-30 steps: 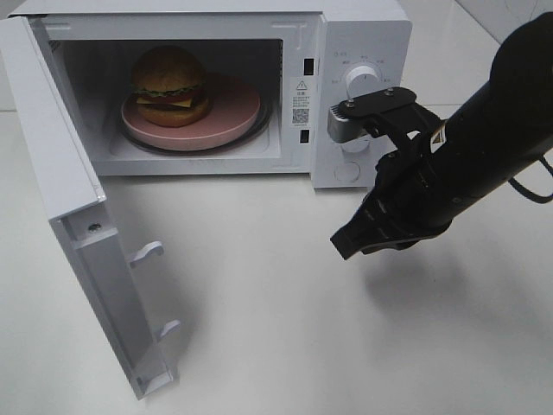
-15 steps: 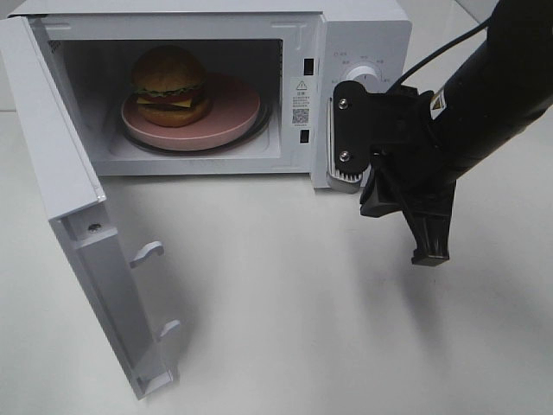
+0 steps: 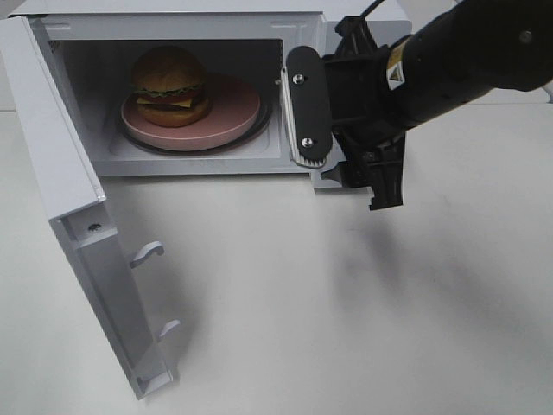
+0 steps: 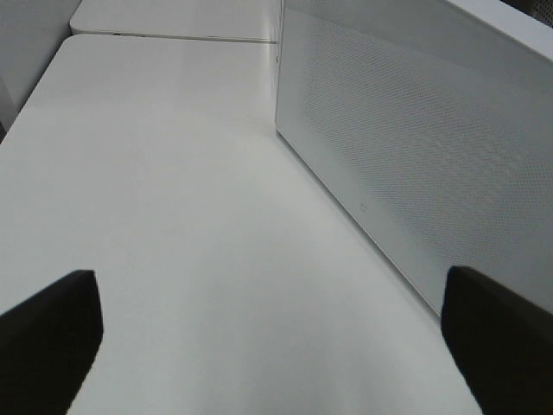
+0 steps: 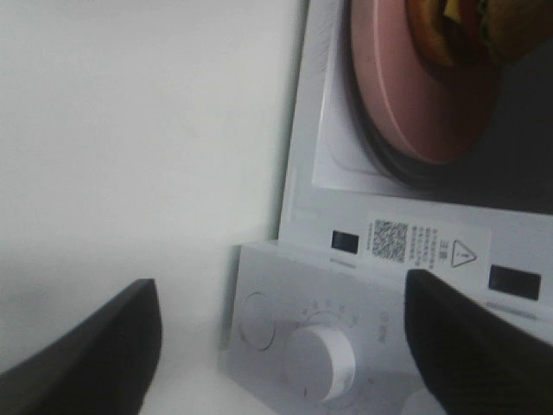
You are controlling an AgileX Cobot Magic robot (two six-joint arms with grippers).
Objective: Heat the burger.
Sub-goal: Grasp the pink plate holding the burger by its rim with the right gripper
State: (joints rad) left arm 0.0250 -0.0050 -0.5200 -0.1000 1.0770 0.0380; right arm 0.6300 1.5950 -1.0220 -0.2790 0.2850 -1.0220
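White microwave (image 3: 359, 17), door (image 3: 65, 199) swung wide open, and the burger (image 3: 168, 85) is sitting upright on the pink plate (image 3: 233, 117) inside, toward the door-hinge side of the plate. It's round, so there's no real long axis; the stack just runs straight up, bun on top.

My right jaws (image 5: 281, 341) are spread apart with nothing in them, hovering right in front of the control panel, with the white dial (image 5: 321, 359) between the tips in my wrist view. My left jaws (image 4: 272, 333) are wide apart too, empty over the worktop (image 4: 164, 207) beside the outer face of the open door.

What worries me: the door isn't shut yet, so turning the dial now probably heats nothing. Also, my right arm hangs close to the opening and could bump the frame.
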